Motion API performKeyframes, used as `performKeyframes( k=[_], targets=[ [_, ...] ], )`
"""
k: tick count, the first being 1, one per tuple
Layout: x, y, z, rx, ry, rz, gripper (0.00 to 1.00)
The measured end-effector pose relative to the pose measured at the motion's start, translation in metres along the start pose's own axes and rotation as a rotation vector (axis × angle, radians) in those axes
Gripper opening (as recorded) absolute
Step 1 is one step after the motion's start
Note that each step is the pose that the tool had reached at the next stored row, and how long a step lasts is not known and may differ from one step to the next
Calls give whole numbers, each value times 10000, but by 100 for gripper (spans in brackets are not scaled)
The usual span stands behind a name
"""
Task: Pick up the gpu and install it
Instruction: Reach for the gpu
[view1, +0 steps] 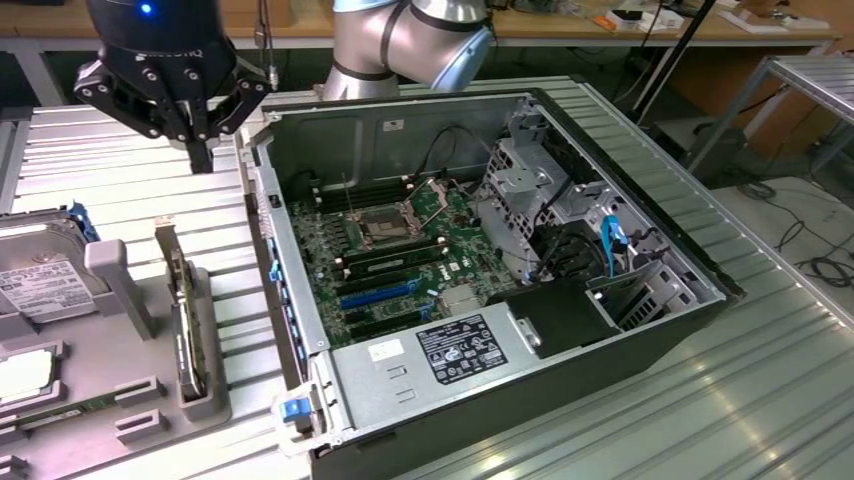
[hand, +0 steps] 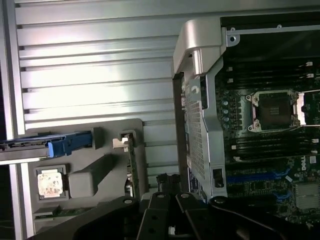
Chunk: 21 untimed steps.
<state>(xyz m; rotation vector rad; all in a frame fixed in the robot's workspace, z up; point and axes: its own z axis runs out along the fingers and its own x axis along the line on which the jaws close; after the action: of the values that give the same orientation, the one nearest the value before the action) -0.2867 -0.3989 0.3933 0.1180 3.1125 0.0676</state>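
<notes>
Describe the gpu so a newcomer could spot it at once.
Beside the open computer case, on the exterior view's left, lies a grey holder tray. The gpu is the thin dark card standing on edge in it, nearest the case, unlike the boxy white-labelled hard drive farther left.

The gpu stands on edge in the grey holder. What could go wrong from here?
The gripper is shut and holds nothing; lowered so, it could strike the gpu instead of straddling it.
The gpu is thin and stands on edge in the holder; an off-centre grip might tilt or jam it.
The case wall stands between holder and blue slots; a low carry could hit it.
</notes>
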Motion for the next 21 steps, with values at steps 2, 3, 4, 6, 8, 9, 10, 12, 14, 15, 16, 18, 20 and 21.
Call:
performKeyframes(
  k=[2,3,4,6,8,9,10,12,14,15,16,18,20,21],
  targets=[
    [36,-3,-1,0,0,0,11],
    [49,-4,-1,0,0,0,11],
    [60,-5,-2,0,0,0,11],
    [85,-6,-2,0,0,0,11],
    [117,-9,-3,0,0,0,11],
    [134,-10,-4,0,1,0,11],
    [147,-11,-4,0,1,-1,11],
    [176,-13,-5,0,0,-1,11],
    [202,-15,-6,0,1,-1,11],
    [215,-16,-6,0,0,0,11],
    [226,-17,-6,0,0,0,11],
    [251,-19,-7,1,0,0,11],
    [302,-23,-8,0,0,0,11],
    [314,-24,-8,0,-1,0,11]
  ],
)
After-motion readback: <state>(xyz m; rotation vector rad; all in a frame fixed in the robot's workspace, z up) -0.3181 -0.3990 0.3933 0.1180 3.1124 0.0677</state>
